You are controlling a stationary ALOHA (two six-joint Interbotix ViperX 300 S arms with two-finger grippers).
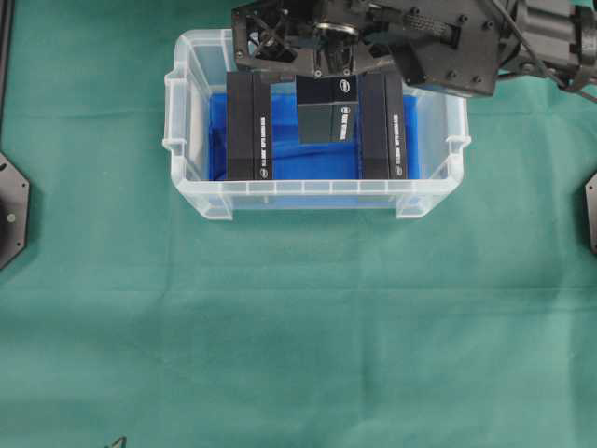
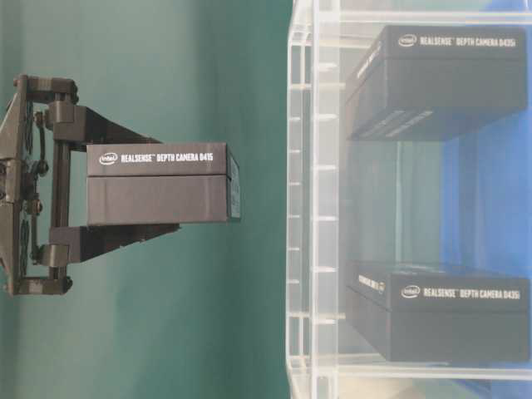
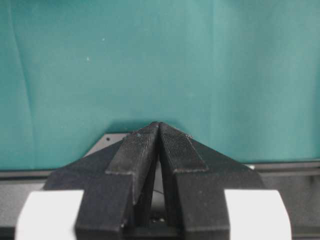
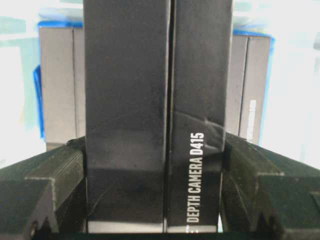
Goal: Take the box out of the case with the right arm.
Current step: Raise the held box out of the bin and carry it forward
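Note:
The clear plastic case (image 1: 317, 187) sits at the back of the green cloth, and its wall (image 2: 303, 208) fills the right of the table-level view. My right gripper (image 1: 328, 89) is shut on a black RealSense box (image 1: 326, 110), held above the case's middle. The table-level view shows that box (image 2: 166, 204) outside the case wall, clamped between the lattice fingers (image 2: 116, 133). In the right wrist view the box (image 4: 155, 100) fills the gap between both fingers (image 4: 50, 175). My left gripper (image 3: 159, 131) is shut and empty over bare cloth.
Two more black boxes stand in the case, one on the left (image 1: 247, 126) and one on the right (image 1: 382, 126), on a blue sheet (image 1: 312, 161). Black arm base plates sit at the left (image 1: 11, 210) and right (image 1: 590, 210) table edges.

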